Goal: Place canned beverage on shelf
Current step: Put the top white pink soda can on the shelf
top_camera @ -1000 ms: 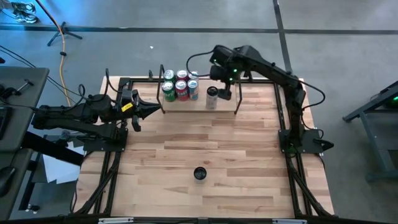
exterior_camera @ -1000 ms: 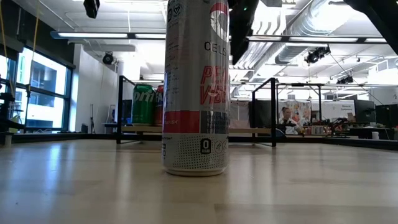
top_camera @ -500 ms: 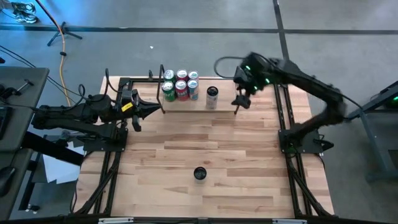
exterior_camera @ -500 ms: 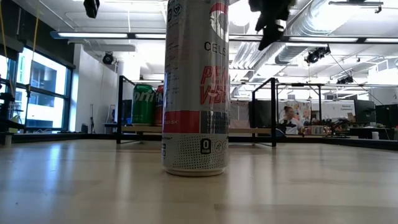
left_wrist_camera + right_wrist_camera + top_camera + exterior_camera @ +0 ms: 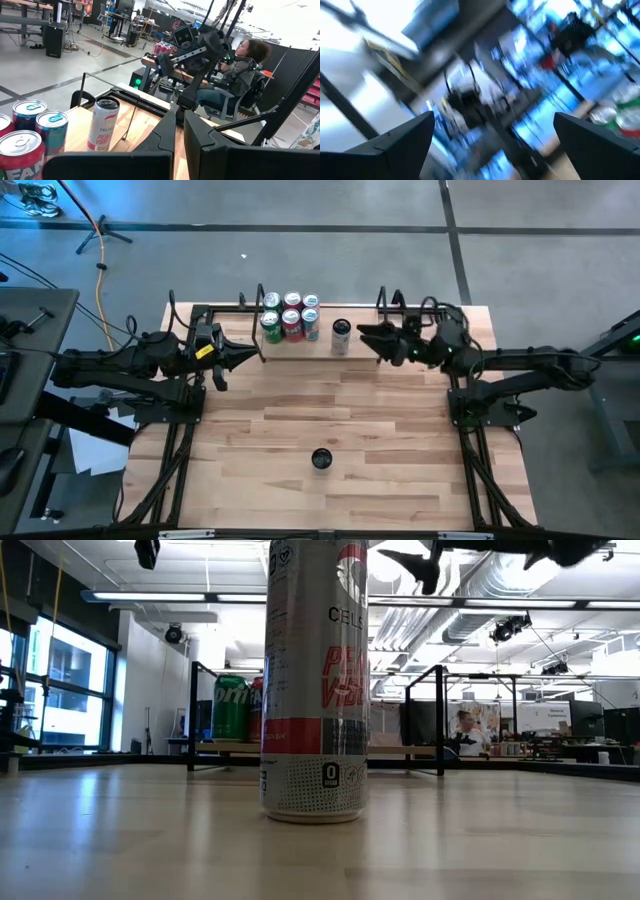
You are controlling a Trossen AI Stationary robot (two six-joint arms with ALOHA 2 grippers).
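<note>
Standing upright on the shelf, a tall silver can sits a little apart from a tight cluster of green, red and blue cans near the shelf's left end; that placement looks done. One more can, seen from above as a dark round top, remains on the wooden table well apart from the shelf, and judging by the task it may be next. The right gripper hangs just beside the shelf's right wire upright, its fingers spread wide and holding nothing. The left gripper waits at the shelf's left end, pinched fully closed and empty. The shelf is a low pale-wood board with thin black wire frames at each end. The table is made of butcher-block strips in warm tones. The silver can is a slim, glossy cylinder with red lettering and a speckled grey band near its base.
</note>
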